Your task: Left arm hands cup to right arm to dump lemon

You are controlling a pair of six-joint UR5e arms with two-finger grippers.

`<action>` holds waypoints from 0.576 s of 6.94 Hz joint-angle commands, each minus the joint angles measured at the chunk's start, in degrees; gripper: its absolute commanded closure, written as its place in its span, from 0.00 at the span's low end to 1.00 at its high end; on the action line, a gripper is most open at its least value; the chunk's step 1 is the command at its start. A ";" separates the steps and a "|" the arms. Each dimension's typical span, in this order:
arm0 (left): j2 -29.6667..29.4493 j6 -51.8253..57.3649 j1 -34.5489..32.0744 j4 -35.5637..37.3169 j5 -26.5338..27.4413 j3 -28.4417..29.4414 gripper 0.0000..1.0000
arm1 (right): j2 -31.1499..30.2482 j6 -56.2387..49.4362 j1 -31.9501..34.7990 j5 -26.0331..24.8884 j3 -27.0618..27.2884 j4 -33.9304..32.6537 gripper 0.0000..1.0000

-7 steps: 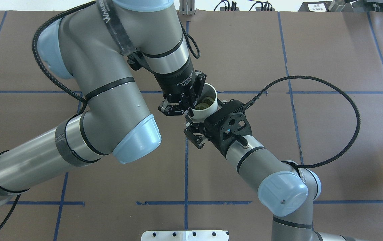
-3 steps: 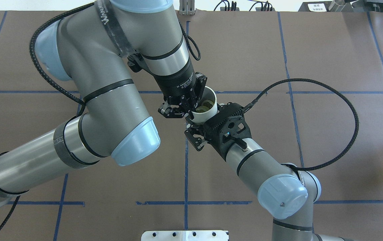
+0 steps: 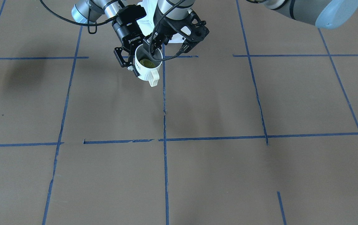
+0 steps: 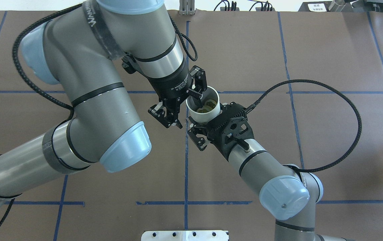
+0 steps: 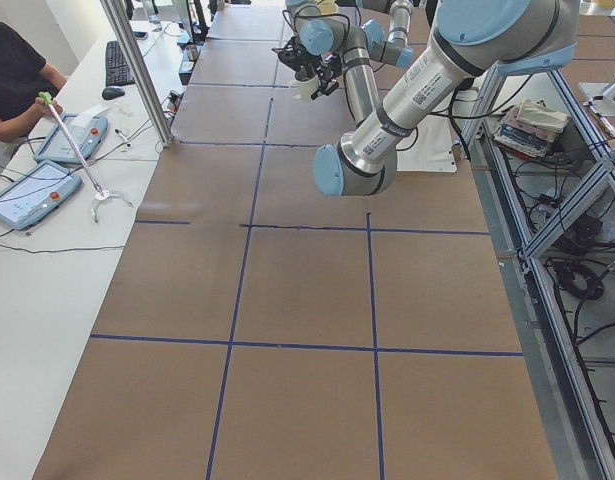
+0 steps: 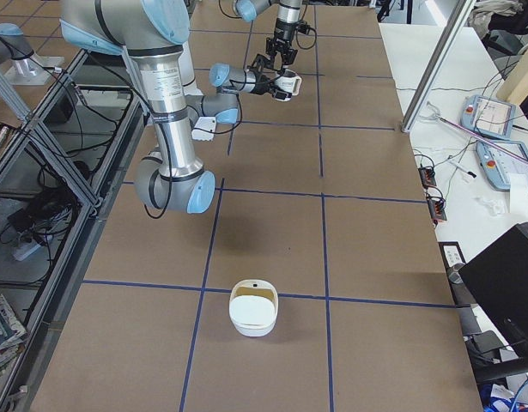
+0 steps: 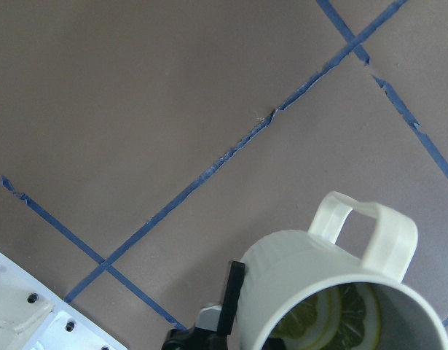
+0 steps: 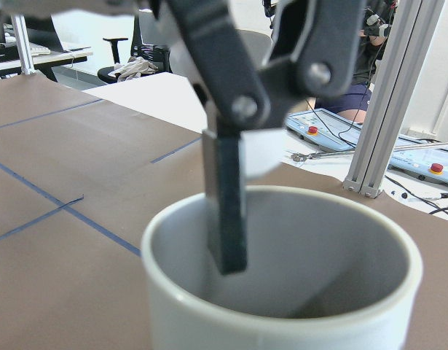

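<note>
The white cup (image 4: 205, 114) hangs above the table's middle with its mouth up. Yellow-green lemon slices (image 4: 208, 106) lie inside it. My right gripper (image 4: 207, 117) comes in from the lower right and is shut on the cup's sides. My left gripper (image 4: 188, 113) stands open over the rim, with one finger (image 4: 197, 95) dipping inside the cup and the other well outside it. The front view shows the cup (image 3: 146, 73), its handle toward the camera, and the lemon (image 3: 146, 63). The left wrist view shows the cup (image 7: 296, 284) and the lemon (image 7: 325, 321). The right wrist view shows the cup (image 8: 282, 306) close up.
A white container (image 6: 253, 307) sits on the brown table toward my right end. The right arm's black cable (image 4: 345, 110) loops out over the table. The white base plate (image 4: 184, 235) lies at the near edge. An operator's desk with tablets (image 5: 57, 150) runs along the far side.
My left gripper has opened off the cup's rim, its outer finger swinging away, and the left arm has shifted slightly left. The cup is now held by my right gripper.
</note>
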 commanded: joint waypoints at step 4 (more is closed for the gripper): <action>2.60 0.35 -0.45 0.08 0.68 -2.35 0.00 | -26.60 11.62 2.13 -4.69 8.00 10.17 0.70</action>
